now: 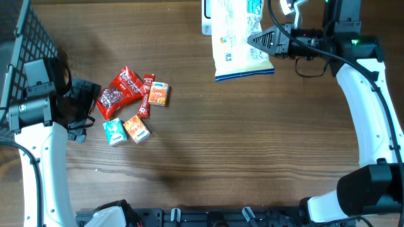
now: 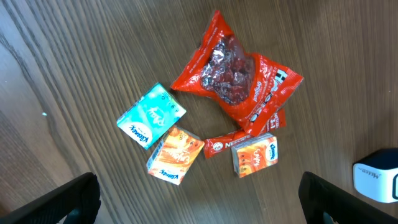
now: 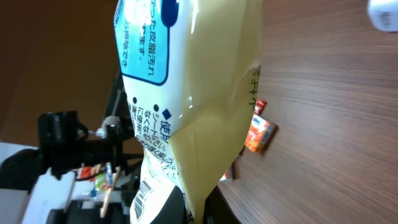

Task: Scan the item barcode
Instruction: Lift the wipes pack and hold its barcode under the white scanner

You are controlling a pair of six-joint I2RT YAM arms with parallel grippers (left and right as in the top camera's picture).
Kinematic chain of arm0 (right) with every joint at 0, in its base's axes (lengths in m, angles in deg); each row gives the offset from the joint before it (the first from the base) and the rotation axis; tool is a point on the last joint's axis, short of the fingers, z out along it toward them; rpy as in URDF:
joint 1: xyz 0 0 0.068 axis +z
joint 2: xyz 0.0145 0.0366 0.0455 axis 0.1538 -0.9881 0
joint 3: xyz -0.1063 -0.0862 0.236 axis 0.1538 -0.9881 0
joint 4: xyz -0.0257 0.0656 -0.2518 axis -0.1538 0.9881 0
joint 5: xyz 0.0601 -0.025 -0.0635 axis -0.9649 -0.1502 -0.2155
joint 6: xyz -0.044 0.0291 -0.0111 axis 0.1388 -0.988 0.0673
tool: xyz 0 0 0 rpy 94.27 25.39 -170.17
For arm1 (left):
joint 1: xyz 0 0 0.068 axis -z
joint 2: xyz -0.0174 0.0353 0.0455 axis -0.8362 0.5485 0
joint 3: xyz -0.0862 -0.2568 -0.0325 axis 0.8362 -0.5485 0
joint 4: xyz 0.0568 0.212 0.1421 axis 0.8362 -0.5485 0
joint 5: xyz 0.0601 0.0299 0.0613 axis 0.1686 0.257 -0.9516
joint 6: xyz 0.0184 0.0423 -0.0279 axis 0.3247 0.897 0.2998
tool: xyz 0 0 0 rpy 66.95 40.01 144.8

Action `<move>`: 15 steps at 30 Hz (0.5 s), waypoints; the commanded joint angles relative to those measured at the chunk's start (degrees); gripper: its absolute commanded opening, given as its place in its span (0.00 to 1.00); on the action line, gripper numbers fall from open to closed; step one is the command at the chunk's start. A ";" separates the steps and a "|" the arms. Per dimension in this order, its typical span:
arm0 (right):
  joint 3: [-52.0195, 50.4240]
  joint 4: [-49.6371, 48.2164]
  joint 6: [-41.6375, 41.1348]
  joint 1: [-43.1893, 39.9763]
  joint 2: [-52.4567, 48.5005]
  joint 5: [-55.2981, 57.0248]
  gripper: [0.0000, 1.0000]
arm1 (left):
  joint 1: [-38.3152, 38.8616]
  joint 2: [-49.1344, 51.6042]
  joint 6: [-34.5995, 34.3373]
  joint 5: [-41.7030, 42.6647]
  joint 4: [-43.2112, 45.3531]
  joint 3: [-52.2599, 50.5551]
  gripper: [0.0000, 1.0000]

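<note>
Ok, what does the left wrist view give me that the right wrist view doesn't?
Left wrist only: the teal pack, the red snack bag seen whole, and the open left end effector.

Right wrist only: the pale yellow package, held by the shut right end effector, with its barcode near the lower edge.

Both: the wooden table, an orange pack from the pile, and a corner of a white device.
</note>
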 commanded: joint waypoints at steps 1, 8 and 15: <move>1.33 -0.94 -1.51 -0.13 1.44 -5.16 0.04 | -0.28 0.11 0.72 -0.79 0.11 0.15 1.00; 1.33 -1.22 -0.87 -0.13 1.44 -5.44 0.04 | -0.28 0.11 0.72 -0.79 0.13 0.17 1.00; 1.33 -1.90 -0.87 -0.13 1.44 -4.22 0.04 | -0.28 0.11 0.72 -0.79 0.13 0.15 1.00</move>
